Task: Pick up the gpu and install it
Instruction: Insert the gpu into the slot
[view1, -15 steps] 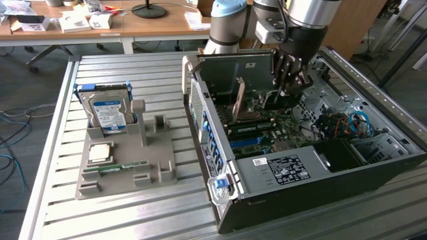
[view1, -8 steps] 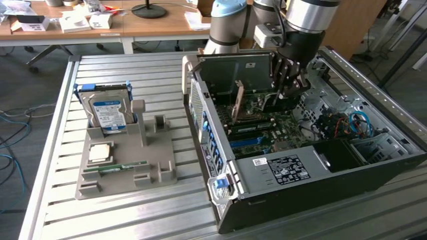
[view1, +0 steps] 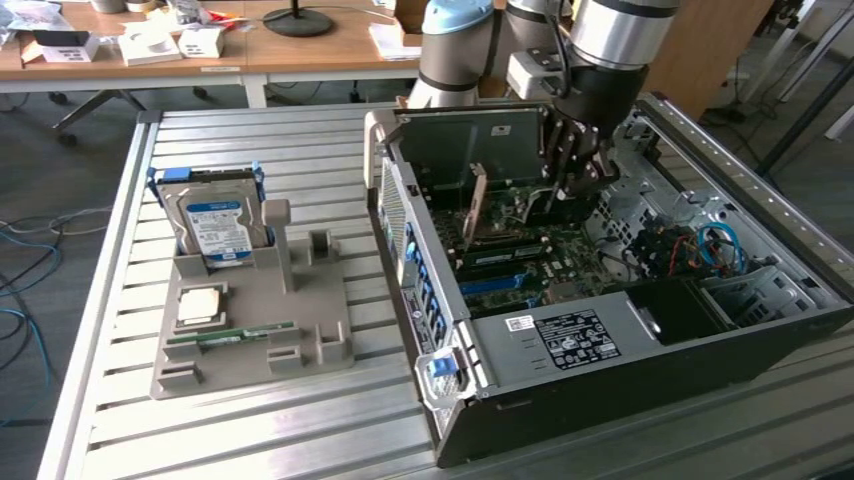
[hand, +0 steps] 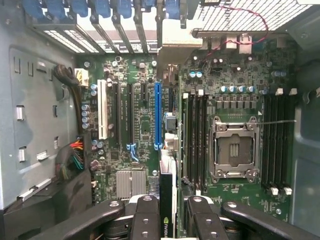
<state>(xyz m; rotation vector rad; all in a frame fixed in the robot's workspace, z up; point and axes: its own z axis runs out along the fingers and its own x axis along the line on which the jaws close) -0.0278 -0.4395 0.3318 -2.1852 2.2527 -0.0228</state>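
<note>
reaching down into the computer case (view1: 561, 400), the gripper (view1: 575, 195) pinches the gpu (hand: 167, 192) edge-on between its fingers (hand: 147, 217), in line with the blue slot (hand: 158, 115).

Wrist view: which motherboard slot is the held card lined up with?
The long blue slot, the only blue one. The gpu in the gripper points edge-on at it; the white slot and black slots lie off to one side.

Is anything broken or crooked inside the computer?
Nothing looks broken or spilled. The gpu is held straight, edge-on, in the gripper, close to the long blue slot. The processor socket is empty, but not damaged.
</note>
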